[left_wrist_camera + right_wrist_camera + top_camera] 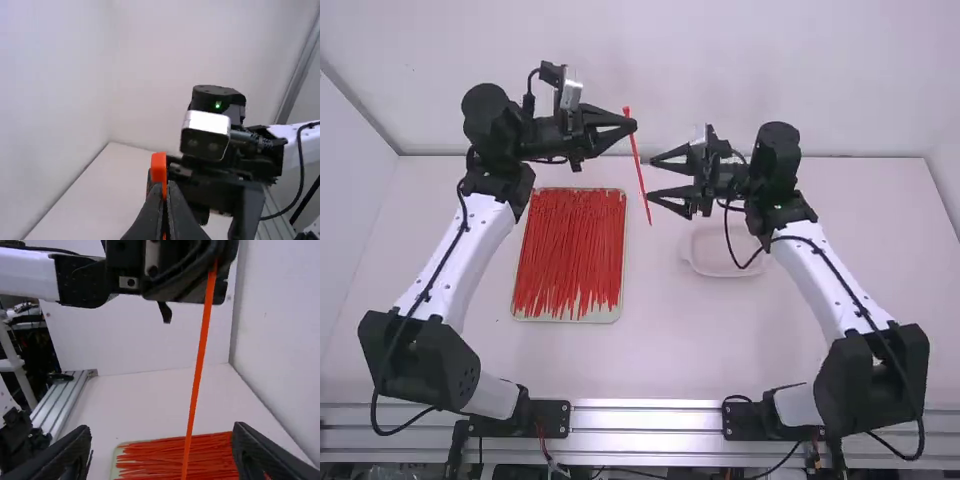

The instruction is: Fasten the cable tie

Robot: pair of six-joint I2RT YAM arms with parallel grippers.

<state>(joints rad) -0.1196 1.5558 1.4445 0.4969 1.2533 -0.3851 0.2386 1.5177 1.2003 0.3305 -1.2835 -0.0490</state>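
A red cable tie hangs in the air above the table, its head end pinched in my left gripper, which is shut on it. The tie's head pokes out above the closed fingertips in the left wrist view. My right gripper stands open just to the right of the hanging strap, its two fingers spread wide and apart from it. The strap runs down between those fingers in the right wrist view.
A tray filled with several red cable ties lies on the table under the left arm. A shallow clear dish sits below the right arm. White walls enclose the back and sides.
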